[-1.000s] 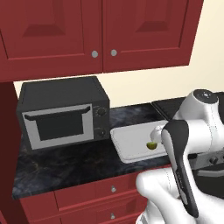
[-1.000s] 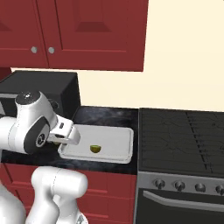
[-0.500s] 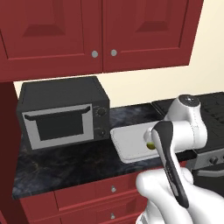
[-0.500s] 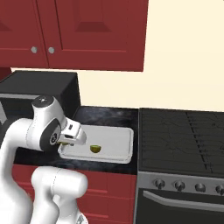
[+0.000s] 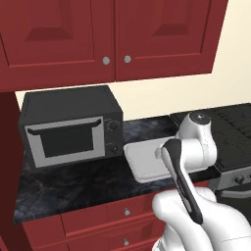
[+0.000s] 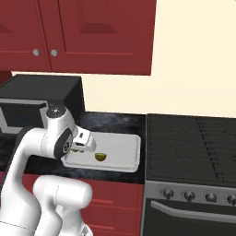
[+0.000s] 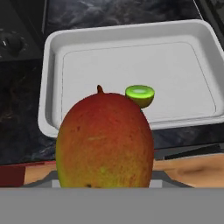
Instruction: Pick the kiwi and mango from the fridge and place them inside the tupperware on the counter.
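The mango sat clamped in the pincer, its red and yellow-green bulk rising large at the bottom of the hand view with its stem end pointing up and away toward the tupperware. The fingertips themselves were hidden behind the fruit, so the hold was judged from the way the fruit sat fixed against the camera. The kiwi already lay inside the tupperware, cut green face up, on the near part of the tray floor and just beyond the top of the mango as the hand camera saw it. In the right base view the kiwi rested near the front rim of the tupperware, and the pincer hung at the tray's left end, over or just beside its rim. The tupperware stood on the counter between the microwave and the stove. The relation that mattered was that the tray's bare floor lay forward of the fruit, with its front rim seeming to pass under the mango. The mango's long axis ran along the pincer's reach, so a short advance over the rim, aimed to one side of the kiwi, would likely be needed before release.
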You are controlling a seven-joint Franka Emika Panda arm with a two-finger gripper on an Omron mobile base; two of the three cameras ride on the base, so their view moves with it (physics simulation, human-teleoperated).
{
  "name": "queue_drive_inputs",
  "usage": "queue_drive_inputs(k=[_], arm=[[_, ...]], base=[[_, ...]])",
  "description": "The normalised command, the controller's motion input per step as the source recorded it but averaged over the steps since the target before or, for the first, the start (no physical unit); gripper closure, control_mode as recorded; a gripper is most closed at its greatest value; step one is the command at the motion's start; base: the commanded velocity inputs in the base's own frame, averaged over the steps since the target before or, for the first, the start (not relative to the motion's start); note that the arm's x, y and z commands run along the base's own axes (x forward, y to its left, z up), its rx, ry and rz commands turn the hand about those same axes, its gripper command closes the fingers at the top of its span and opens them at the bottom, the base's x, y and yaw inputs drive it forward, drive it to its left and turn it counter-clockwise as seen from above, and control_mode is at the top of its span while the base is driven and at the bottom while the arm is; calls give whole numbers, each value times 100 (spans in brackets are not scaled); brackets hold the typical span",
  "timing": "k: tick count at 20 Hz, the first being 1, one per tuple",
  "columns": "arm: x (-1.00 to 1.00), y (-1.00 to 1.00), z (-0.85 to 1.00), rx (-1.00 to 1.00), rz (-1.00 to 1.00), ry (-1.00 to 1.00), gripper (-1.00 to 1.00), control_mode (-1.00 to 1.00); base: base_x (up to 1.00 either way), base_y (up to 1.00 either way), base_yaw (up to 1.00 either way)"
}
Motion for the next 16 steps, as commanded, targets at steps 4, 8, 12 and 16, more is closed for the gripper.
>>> queue_drive_inputs(k=[4,8,12,16], arm=[[47,0,-28,0,0,0,100,-100],[42,0,-31,0,0,2,100,-100],[38,0,-31,0,0,2,100,-100],[37,0,-26,0,0,3,100,-100]], base=[[0,0,0],[0,0,0],[0,0,0],[0,0,0]])
